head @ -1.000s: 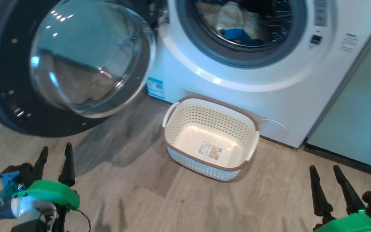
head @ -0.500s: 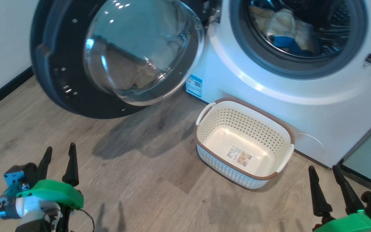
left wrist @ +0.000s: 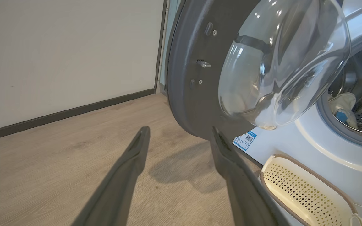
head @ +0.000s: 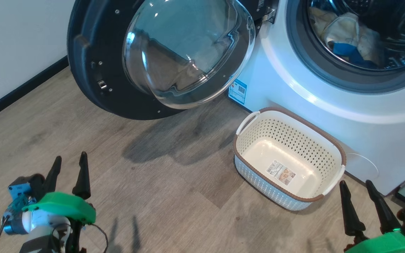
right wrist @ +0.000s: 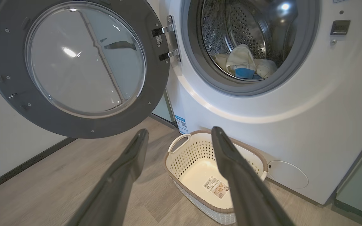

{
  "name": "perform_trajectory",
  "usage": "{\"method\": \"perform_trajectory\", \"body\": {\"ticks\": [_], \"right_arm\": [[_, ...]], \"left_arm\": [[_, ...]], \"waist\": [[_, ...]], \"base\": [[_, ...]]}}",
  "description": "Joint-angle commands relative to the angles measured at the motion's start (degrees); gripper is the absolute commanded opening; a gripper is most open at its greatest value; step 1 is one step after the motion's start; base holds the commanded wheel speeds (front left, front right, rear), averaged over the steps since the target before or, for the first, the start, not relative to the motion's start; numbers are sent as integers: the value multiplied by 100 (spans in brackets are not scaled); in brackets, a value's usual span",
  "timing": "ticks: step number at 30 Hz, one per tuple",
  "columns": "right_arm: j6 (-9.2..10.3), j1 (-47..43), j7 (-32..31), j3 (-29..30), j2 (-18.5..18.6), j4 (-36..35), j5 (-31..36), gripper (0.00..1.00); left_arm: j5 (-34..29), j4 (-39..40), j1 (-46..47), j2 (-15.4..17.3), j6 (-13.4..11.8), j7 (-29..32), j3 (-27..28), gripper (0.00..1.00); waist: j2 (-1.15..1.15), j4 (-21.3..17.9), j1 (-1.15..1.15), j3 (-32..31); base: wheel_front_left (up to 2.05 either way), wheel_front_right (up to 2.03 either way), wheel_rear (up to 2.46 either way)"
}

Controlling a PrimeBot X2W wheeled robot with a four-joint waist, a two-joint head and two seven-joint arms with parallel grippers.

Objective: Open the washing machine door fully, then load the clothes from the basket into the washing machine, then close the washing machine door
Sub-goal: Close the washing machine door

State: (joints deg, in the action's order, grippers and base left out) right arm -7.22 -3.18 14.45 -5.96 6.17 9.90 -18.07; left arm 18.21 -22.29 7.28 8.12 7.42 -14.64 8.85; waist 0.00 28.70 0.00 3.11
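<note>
We read this as the stage just ahead of closing. The basket (head: 287, 133) sits on the wood floor (head: 153, 196) close against the foot of the washing machine (head: 294, 91), directly below the opening, probably so that each garment had only a short lift into the drum (right wrist: 231, 28). It holds nothing but the label (head: 281, 173) on its bottom. Its long axis runs roughly along the machine's front, with one white handle towards the door side and the other towards the pale-green cabinet (right wrist: 360, 185).

The clothes (head: 346, 35) lie in a heap low in the drum, pale yellow pieces with a bright blue one tucked among them, all behind the grey gasket as far as we can see, so nothing looks likely to catch in the seal.

The washing machine door (head: 160, 59) hangs swung wide on its hinge (right wrist: 168, 40) at the opening's left side. Its inner face and bulging glass bowl point out into the room towards us, and its free edge reaches towards the wall (head: 12, 42). Being round, it has no long axis to speak of.

Our left tool (head: 71, 155) hovers well above the floor with its fingers spread wide and nothing between them. In its wrist view it points at the door's lower rim, near but apart. Our right tool (head: 355, 181) is equally wide and empty, held above and back from the basket. We judge the left arm better placed to push the door shut.
</note>
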Motion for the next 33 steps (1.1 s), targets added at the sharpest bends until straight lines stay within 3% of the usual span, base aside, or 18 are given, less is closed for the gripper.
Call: {"method": "perform_trajectory", "body": {"ticks": [1,10,11,12,13,14,15,22,33], "right_arm": [[-26,216,55,-101,133,-177,63,100],[-26,161,55,-146,121,-154,57,100],[-26,163,55,-152,120,-153,53,100],[-26,168,55,-156,122,-153,49,100],[-26,175,55,-160,126,-151,46,100],[-26,182,55,-164,132,-150,42,100],[-26,191,55,-173,140,-149,40,100],[-26,229,55,-214,171,-140,33,100],[-26,274,55,-246,223,-154,43,100]], "left_arm": [[17,191,242,89,6,-36,186,100],[97,242,149,67,6,-36,332,100],[136,241,138,62,6,-36,354,87],[223,233,137,45,6,-36,385,49],[365,220,148,23,6,-36,415,34],[515,204,165,21,6,-36,440,8],[670,194,187,35,6,-36,459,0],[2290,10,586,315,6,-36,637,0],[4870,-788,1613,1229,6,508,1239,0]], "waist": [[0,17,0,-13],[0,25,0,-100],[0,15,0,-101],[0,5,0,-98],[0,-7,0,-94],[0,-22,0,-88],[0,-44,0,-78],[0,-249,0,-5],[0,-603,0,102]], "base": [[0,0,0],[0,0,0],[0,0,0],[0,0,0],[0,0,0],[0,0,0],[0,0,0],[0,0,0],[0,0,0]]}}
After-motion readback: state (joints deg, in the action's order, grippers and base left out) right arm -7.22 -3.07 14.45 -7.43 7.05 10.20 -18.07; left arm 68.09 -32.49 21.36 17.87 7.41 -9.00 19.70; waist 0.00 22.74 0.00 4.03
